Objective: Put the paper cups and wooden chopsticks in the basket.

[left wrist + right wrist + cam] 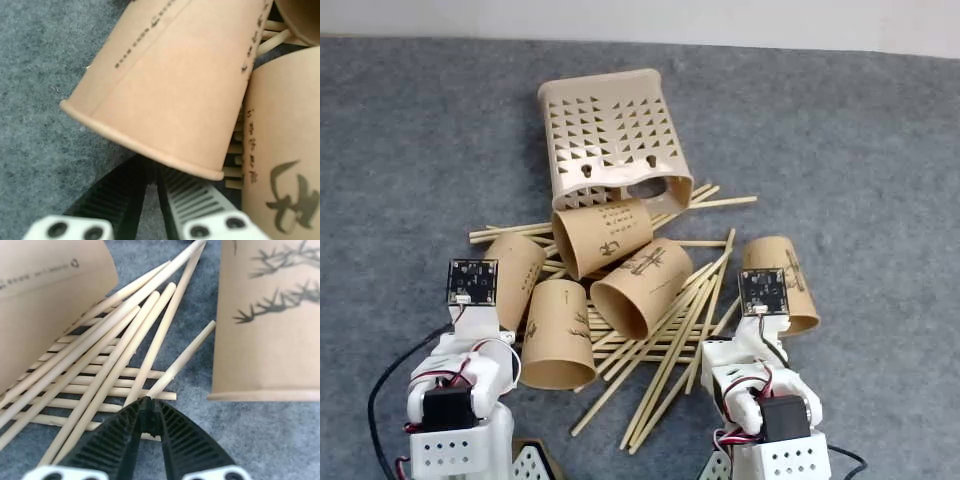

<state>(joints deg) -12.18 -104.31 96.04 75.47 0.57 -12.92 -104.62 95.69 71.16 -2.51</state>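
We judge cups (pixel 560 335) light, crushable: pinch rim. Chopsticks (pixel 665 360) mid-frame stiff, slick. L gripper (pixel 152 172), R gripper (pixel 146 406): jaws together, empty.

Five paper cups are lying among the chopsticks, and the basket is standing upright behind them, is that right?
Not upright: the high view shows the basket tipped over, perforated wall facing up. Five paper cups do lie among the chopsticks.

Chopsticks (pixel 672 338) partly under cups (pixel 640 285), arms (pixel 455 420) cropped below
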